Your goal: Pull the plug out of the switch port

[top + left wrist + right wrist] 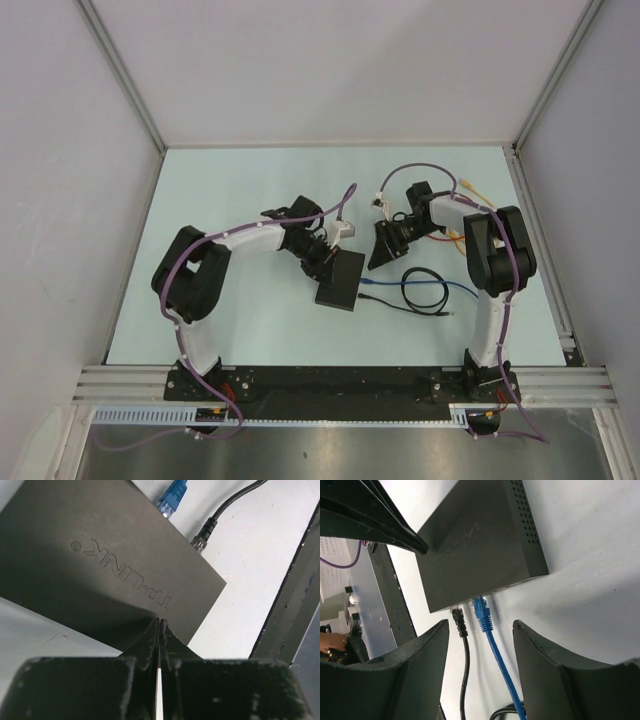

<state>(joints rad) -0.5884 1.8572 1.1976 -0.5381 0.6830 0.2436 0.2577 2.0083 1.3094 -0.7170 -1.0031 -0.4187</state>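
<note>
Robot lab cell: alu-profile frame, white panels, pale bench.

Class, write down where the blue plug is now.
In the right wrist view the blue plug meets the switch's socket edge, immediately right of the black plug; from above, that is the switch's right side.

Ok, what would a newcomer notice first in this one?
The black switch sits mid-table, with the left gripper shut right over it. A blue cable and a black cable meet its socket edge, and the right gripper stands open facing them.
</note>
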